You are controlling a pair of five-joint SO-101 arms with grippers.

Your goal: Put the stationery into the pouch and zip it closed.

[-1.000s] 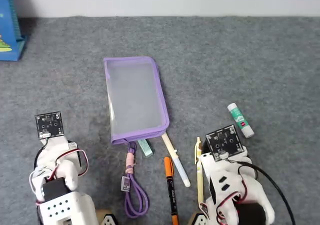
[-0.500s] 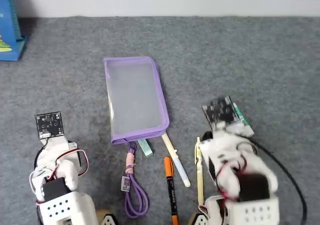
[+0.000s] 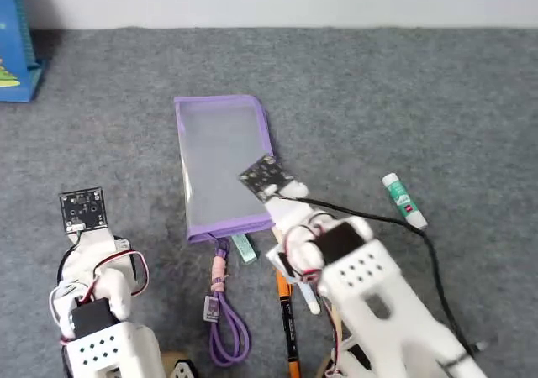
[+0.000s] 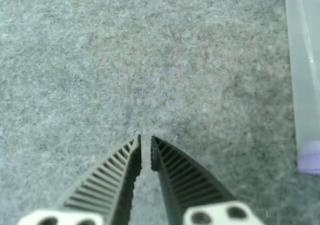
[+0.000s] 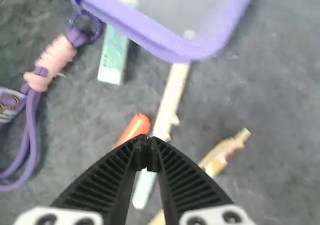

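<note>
Translucent purple-trimmed zip pouch [image 3: 223,164], flat; mint eraser [image 3: 245,248], cream pen [image 5: 170,100], orange marker [image 3: 290,336] near its corner; green-white glue stick [image 3: 404,202] well apart.

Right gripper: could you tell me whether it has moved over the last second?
Yes: the right gripper swung from the glue stick to the purple pouch's near corner.

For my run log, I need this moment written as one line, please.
right gripper shut, above white pen near pouch | left gripper slightly open, over carpet | glue stick, orange marker outside pouch
</note>
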